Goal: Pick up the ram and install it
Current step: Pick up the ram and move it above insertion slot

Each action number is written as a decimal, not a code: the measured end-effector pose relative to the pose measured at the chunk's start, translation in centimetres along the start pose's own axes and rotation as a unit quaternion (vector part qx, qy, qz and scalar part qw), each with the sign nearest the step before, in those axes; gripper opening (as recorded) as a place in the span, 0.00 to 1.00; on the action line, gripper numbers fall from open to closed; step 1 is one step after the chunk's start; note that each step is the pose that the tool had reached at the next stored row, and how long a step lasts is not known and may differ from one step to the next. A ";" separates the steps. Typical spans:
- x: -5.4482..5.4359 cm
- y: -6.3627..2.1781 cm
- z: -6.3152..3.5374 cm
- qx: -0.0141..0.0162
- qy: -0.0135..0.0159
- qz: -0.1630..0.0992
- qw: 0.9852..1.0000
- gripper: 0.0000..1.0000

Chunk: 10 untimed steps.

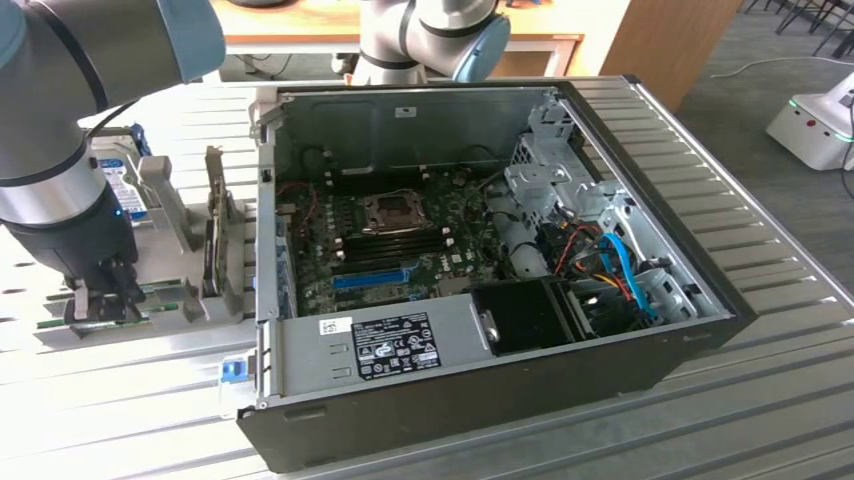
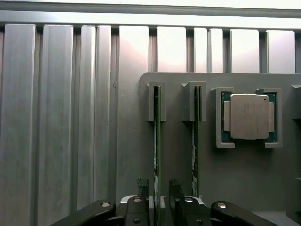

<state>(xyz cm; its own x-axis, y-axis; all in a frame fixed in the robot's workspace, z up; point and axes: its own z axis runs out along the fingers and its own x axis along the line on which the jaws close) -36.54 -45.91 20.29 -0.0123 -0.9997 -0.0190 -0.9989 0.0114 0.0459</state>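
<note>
Two ram sticks stand on edge in slots of a grey holder (image 2: 188, 94). My gripper (image 2: 158, 189) is open and low over the holder, one finger on each side of the nearer ram (image 2: 157, 132) with a small gap on both sides. The other ram (image 2: 195, 141) stands parallel beside it. In the exterior view my gripper (image 1: 104, 300) is at the exterior view's left, down on the holder (image 1: 174, 310), and a green ram edge (image 1: 83, 322) shows by the fingers. The open computer case (image 1: 441, 390) lies to the exterior view's right, its motherboard (image 1: 400, 240) exposed.
A processor chip (image 2: 248, 116) sits in a pocket of the holder beside the sticks. A hard drive with a blue label (image 1: 114, 165) stands behind my arm. The case holds a blue slot (image 1: 367, 278), cables (image 1: 621, 270) and a black fan block (image 1: 534, 315). The table is ribbed metal (image 1: 747, 400).
</note>
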 end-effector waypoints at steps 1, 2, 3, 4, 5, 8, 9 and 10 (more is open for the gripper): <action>0.0 0.00 0.00 0.000 0.000 0.000 1.000 0.31; 0.0 0.00 0.00 0.000 0.000 0.000 1.000 0.31; 0.0 0.00 0.00 0.000 0.000 0.000 1.000 0.31; 0.0 0.00 0.02 0.000 0.000 0.000 1.000 0.31; 0.0 -0.01 0.07 0.000 0.000 0.000 1.000 0.31; 0.1 0.00 0.19 0.000 0.000 0.000 1.000 0.31; 0.1 0.00 0.19 0.000 0.000 0.000 1.000 0.31; 0.1 0.00 0.20 0.000 0.000 0.000 1.000 0.31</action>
<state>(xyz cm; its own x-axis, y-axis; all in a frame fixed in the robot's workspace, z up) -36.55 -45.97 20.09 -0.0123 -0.9997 -0.0187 -0.9989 0.0115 0.0462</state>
